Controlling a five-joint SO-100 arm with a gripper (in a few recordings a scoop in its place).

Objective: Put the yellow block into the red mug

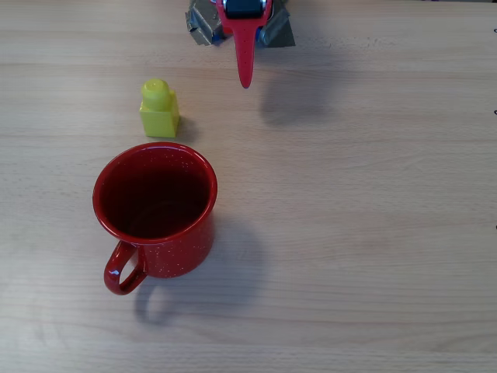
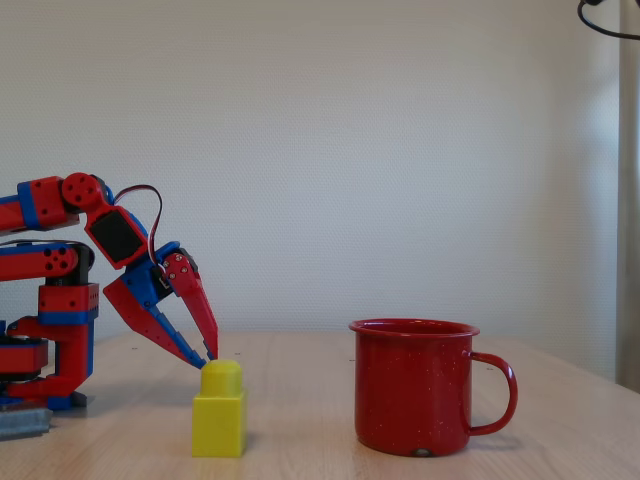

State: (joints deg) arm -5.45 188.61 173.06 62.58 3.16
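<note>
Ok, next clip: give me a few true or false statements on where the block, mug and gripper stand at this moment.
1. The yellow block sits inside the red mug. False: it stands on the table beside the mug.
2. The block stands upright with its stud on top. True.
3. The gripper is shut on the block. False: its fingers are shut but hold nothing.
4. The mug stands upright, opening upward. True.
5. The mug lies tipped on its side in the overhead view. False: its rim faces up.

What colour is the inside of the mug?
Dark red, deeper than its glossy, white-speckled outside; the red mug shows this best in the overhead view.
</note>
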